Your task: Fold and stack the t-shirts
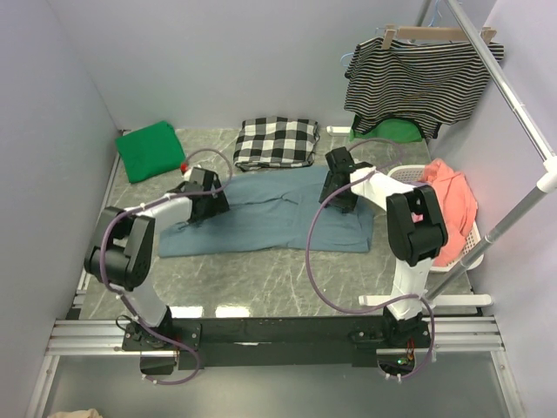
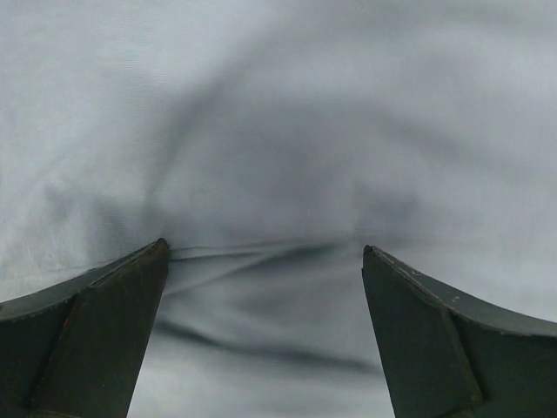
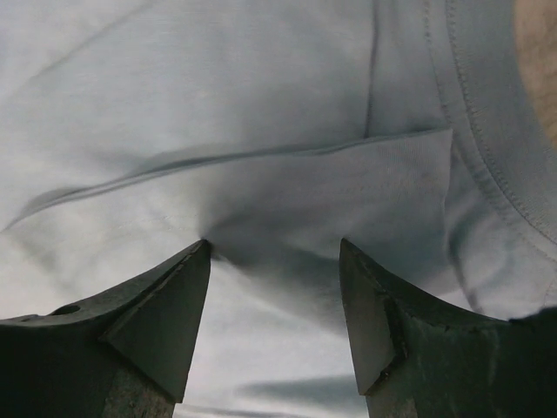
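Operator: Tabletop [image 1: 261, 279] from above, marble-patterned. I have the slate-blue t-shirt [image 1: 270, 218] spread flat across its centre, running from 9 o'clock to 3 o'clock.

Desk: Where is the second shirt?

Operator: At 10 o'clock. The green t-shirt [image 1: 152, 150] lies in a compact square by the back-left wall, well apart from the blue one. The striped top [image 1: 422, 78] on its hanger at 1 o'clock and the checked cloth [image 1: 277, 142] at 12 are not my job.

Desk: And your pincers?

Operator: Both are down on the far half of the blue shirt. The left gripper [image 2: 263, 248], toward 9 o'clock, has its jaws spread wide. Its tips press into the cloth with a low ridge between them, and nothing is pinched. The right gripper [image 3: 274, 244], toward 2 o'clock, stands a little narrower, straddling a doubled edge near the collar seam. It is also unclenched.

Desk: How do you make this fold clean?

Operator: As I judge it, I should close both sides at once, deep enough to take every layer. Then I lift just clear of the table and bring the far edge toward 6 o'clock at an even pace. If one side catches a single layer, the crease will skew.
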Robot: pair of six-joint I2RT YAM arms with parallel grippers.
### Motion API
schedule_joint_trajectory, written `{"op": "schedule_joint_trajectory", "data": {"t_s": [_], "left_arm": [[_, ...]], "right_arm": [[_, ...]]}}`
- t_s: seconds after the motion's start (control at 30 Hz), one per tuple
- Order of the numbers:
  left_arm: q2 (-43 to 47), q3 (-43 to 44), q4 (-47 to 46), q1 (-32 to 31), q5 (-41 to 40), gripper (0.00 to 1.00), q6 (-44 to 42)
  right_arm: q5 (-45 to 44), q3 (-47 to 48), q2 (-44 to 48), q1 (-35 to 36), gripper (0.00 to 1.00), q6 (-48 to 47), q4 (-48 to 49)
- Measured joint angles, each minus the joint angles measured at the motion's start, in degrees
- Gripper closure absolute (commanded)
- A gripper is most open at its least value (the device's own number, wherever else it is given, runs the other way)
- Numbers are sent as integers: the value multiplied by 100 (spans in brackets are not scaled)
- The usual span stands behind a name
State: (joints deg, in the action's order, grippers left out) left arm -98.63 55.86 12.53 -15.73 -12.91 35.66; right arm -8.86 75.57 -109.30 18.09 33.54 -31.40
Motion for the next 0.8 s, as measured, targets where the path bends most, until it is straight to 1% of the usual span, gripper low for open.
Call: {"op": "schedule_joint_trajectory", "data": {"t_s": [0.13,0.27,0.5,0.6,0.77,0.8], "left_arm": [[356,-337,273,-579,-57,1,225],[791,-748,457,-1272,7,0,566],[1989,-1738,734,-2608,433,1,1408],[2549,-2103,964,-3362,710,1,1967],[3381,-2577,1469,-4990,1294,1,3147],[3488,-2647,1582,-5331,1281,1,3322]], "right_arm": [[-160,177,-216,0,33,-46,-221],[-420,584,-367,-7,32,-177,-479],[-726,1578,-914,-15,32,-588,-852],[-695,1954,-1119,-17,32,-820,-1014],[-341,2267,-1373,0,33,-1110,-1158],[-216,2271,-1403,15,33,-1163,-1158]]}}
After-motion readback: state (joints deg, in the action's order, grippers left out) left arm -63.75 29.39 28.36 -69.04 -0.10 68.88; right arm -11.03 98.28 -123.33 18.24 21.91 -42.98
